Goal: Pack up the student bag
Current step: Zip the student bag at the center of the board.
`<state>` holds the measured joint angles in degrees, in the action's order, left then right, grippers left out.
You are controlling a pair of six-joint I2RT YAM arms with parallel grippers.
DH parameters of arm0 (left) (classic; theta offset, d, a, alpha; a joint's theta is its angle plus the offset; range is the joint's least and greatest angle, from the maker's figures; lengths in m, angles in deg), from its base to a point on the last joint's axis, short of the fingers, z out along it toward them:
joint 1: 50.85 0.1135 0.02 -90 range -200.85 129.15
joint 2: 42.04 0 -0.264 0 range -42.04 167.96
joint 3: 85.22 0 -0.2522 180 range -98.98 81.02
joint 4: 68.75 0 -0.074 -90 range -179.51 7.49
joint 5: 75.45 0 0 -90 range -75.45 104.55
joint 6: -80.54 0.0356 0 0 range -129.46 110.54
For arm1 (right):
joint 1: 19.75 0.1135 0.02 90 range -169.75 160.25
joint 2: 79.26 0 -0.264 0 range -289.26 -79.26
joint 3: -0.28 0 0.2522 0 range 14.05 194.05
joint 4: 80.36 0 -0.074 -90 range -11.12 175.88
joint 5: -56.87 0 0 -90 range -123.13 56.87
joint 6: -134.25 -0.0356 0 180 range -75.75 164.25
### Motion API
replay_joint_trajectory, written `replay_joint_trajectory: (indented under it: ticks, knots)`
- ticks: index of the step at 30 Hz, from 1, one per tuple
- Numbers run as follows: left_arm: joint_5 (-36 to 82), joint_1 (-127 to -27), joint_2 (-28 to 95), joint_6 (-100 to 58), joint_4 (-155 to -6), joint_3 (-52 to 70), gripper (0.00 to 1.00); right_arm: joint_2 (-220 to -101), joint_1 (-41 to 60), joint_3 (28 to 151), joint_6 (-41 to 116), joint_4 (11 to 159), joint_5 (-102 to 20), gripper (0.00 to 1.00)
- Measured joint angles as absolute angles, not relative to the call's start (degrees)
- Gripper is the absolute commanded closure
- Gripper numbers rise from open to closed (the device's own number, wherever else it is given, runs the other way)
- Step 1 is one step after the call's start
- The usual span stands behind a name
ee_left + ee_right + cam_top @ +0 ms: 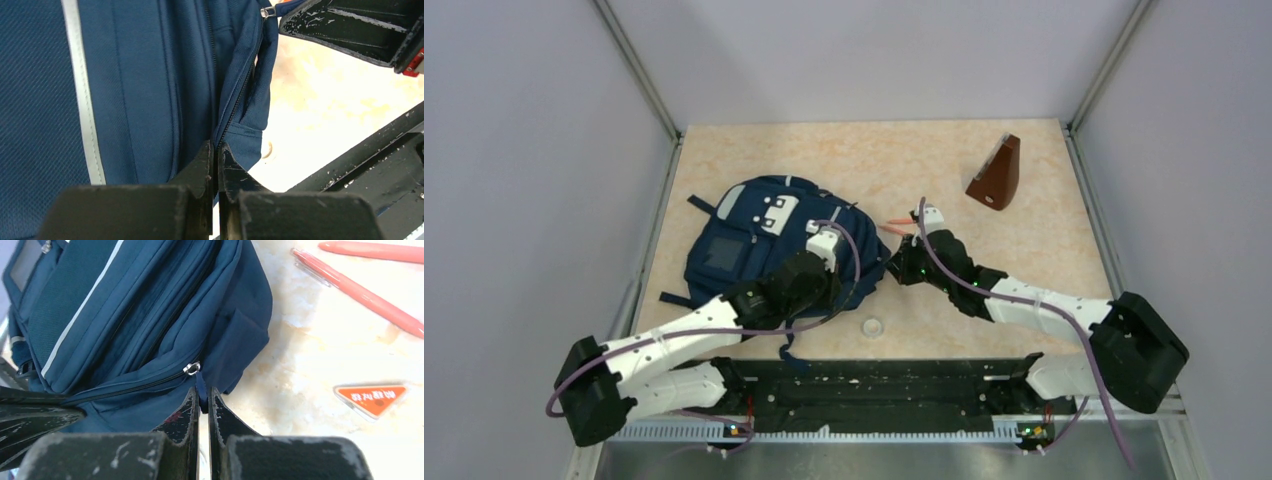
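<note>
— What colour is the bag?
— The large navy blue fabric backpack (754,240) has a pale grey stripe (85,100) and white pocket patches (779,212). Its zip pull (201,385) is the same blue.
— And around it?
— The cream tabletop (1044,250) is marbled with faint orange. The two slim plastic pens (370,297) are coral, the small triangular tag (371,397) orange with white characters, and the wedge-shaped block (996,173) reddish brown. My right gripper (203,392) is black, scuffed white.

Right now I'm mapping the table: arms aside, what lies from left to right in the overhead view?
From the left: backpack → orange pen → brown wedge.
</note>
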<state>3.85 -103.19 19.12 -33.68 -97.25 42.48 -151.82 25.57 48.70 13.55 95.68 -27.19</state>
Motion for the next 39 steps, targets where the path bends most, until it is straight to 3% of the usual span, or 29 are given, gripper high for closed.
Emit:
replay_joint_trajectory:
  ticks: [19,21,23,25,27,33,39]
  knots:
    - [-7.6,-103.2,-4.9,-44.0,-122.2,42.8,1.00,-161.1,22.3,53.2,11.5,102.9,-36.3,1.00]
    - [-7.7,-103.2,-5.7,-43.8,-124.1,42.3,0.89,-161.2,22.1,53.1,11.9,103.5,-37.8,1.00]
    - [-7.4,-103.1,-6.3,-42.8,-125.1,41.7,0.66,-161.1,22.0,53.0,12.7,104.5,-39.3,1.00]
    - [-7.1,-103.1,-6.4,-41.5,-125.6,41.0,0.49,-160.8,22.0,52.6,13.8,104.8,-39.5,1.00]
    - [-6.7,-102.8,-6.9,-40.1,-125.3,39.9,0.39,-160.1,22.0,51.8,15.1,104.1,-39.1,1.00]
    - [-4.1,-102.6,-4.5,-36.7,-117.1,37.5,0.33,-158.0,23.5,49.4,16.8,103.1,-38.2,1.00]
    - [-1.7,-102.6,8.8,-34.5,-107.4,35.2,0.32,-157.2,25.2,48.7,16.8,103.9,-37.9,1.00]
